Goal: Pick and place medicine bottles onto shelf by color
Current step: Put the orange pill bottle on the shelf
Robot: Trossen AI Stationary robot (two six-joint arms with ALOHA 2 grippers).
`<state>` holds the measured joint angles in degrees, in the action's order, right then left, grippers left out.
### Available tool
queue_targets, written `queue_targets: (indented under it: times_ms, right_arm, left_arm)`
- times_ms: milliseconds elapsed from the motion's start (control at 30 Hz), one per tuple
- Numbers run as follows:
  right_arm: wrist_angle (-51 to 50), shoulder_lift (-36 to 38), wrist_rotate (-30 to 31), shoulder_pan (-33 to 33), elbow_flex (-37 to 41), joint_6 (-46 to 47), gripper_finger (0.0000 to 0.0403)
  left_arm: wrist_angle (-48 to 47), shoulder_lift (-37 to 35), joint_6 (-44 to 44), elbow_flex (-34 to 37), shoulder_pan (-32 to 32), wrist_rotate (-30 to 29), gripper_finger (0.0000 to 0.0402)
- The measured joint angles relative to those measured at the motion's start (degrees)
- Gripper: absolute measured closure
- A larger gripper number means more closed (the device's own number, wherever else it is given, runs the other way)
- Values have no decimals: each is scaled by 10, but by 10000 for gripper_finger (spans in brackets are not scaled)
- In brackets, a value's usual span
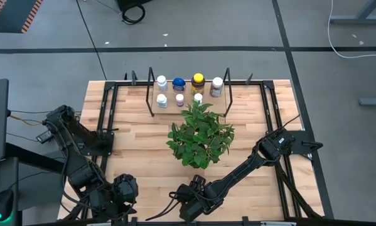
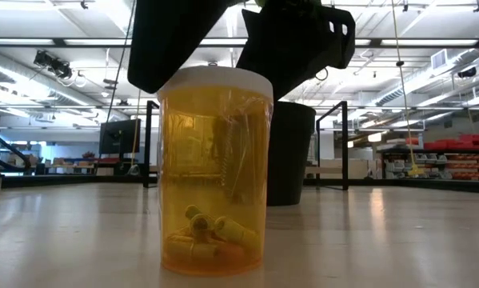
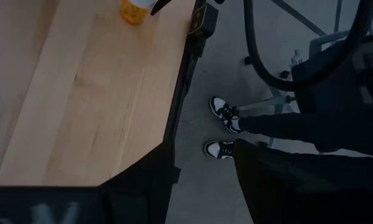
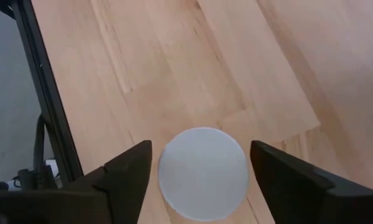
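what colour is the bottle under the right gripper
Amber bottle with a white cap, between the open right gripper fingers; low view shows it best.

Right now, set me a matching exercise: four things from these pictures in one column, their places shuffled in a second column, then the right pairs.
Things
1. translucent amber plastic pill bottle with a white cap
2. blue round pill bottle
3. leafy green potted plant
4. black-and-white sneakers

Places
A. off the edge of the wooden table, on a person standing there
B. mid-table, in front of the shelf
C. between the right arm's open jaws
D. on the black wire-frame shelf

Pairs: 1-C, 2-D, 3-B, 4-A
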<state>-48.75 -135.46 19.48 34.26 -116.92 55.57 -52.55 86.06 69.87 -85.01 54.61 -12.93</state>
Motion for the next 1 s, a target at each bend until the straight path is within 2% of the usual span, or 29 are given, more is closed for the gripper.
queue_targets:
  times_ms: [233, 467, 1000]
  right_arm:
    - [0, 0, -2, 0, 0, -15, 130]
    - [7, 0, -19, 2, 0, -75, 130]
    - [7, 0, -26, 6, 0, -146, 132]
  left_arm:
    - [0, 0, 0, 0, 0, 0, 230]
    - [0, 0, -5, 0, 0, -1, 230]
    - [-3, 0, -7, 0, 0, -1, 230]
